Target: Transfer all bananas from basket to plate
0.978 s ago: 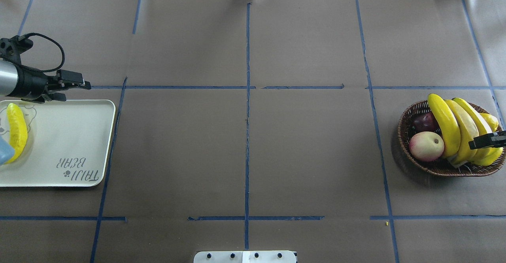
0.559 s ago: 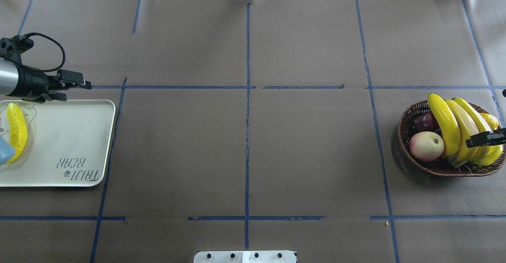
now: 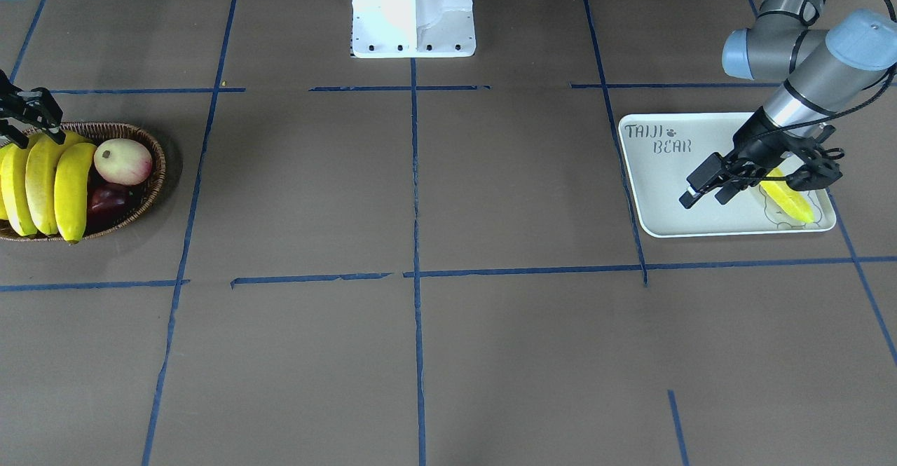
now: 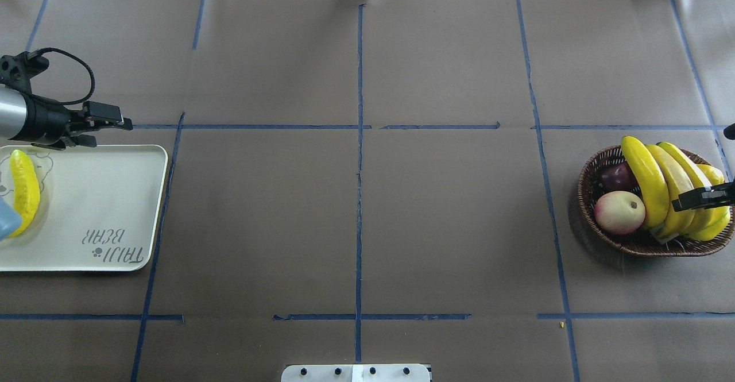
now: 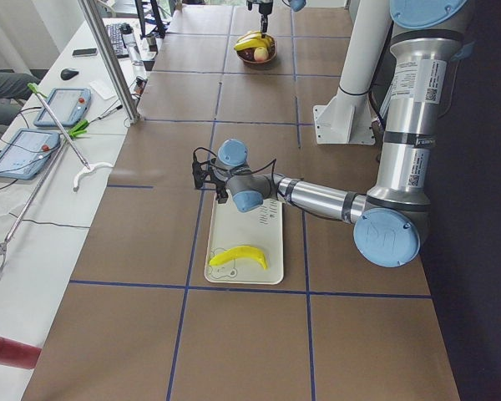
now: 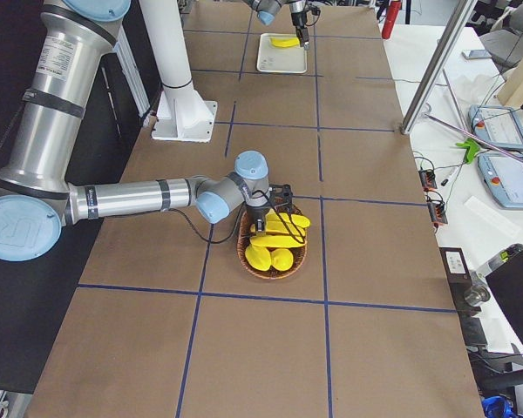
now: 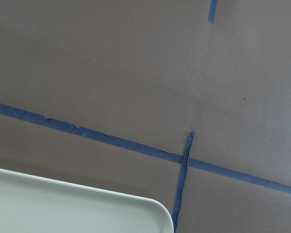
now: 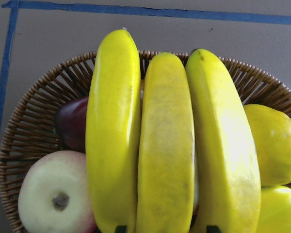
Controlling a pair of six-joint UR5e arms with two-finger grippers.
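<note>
Three yellow bananas lie side by side in the brown wicker basket, and they fill the right wrist view. My right gripper is open just above them, with its fingertips on either side of the middle banana. A fourth banana lies on the off-white plate, also seen in the front view. My left gripper is open and empty over the plate's far edge.
The basket also holds a pale pink apple, a dark red apple and yellow-green mangoes. The white robot base stands at the table's near edge. Blue tape lines cross the brown table cover.
My right gripper has moved a little further in over the bananas. The left arm, the plate and its banana have not moved.
</note>
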